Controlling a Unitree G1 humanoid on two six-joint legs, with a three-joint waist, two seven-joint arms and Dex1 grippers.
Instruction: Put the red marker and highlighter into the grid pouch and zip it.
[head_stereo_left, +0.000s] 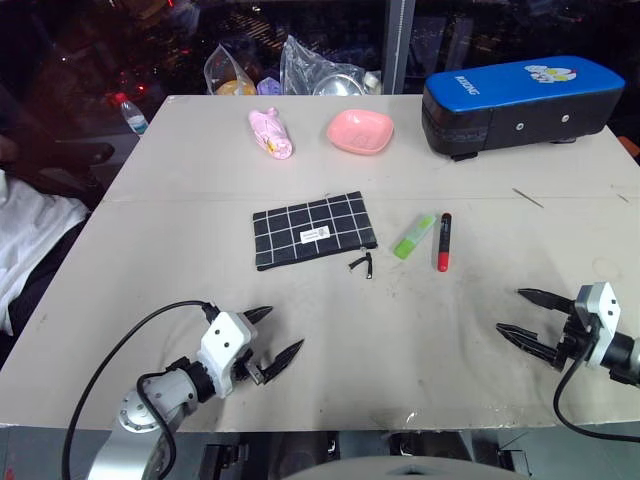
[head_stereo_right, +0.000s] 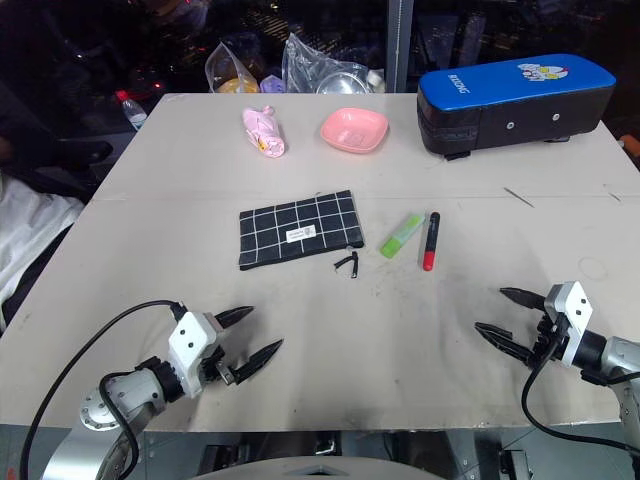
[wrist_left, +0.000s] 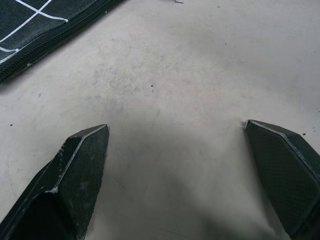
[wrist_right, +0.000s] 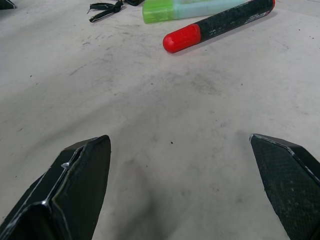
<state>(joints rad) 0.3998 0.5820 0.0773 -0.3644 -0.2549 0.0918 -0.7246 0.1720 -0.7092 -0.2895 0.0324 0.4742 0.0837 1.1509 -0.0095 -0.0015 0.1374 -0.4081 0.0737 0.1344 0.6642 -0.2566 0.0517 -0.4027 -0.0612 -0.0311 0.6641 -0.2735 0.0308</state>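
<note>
Grid pouch (head_stereo_left: 314, 231) flat fabric, highlighter (head_stereo_left: 413, 237) chunky translucent

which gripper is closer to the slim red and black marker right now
Right. The right gripper sits open below and right of the red and black marker; the left gripper, also open, is farther off, below the black grid-lined fabric pouch.

grid pouch (wrist_left: 30, 30) cut off — label (head_stereo_left: 314, 234) print unreadable

head pair looks down over table (head_stereo_left: 200, 330); wrist views skim it closely.
</note>
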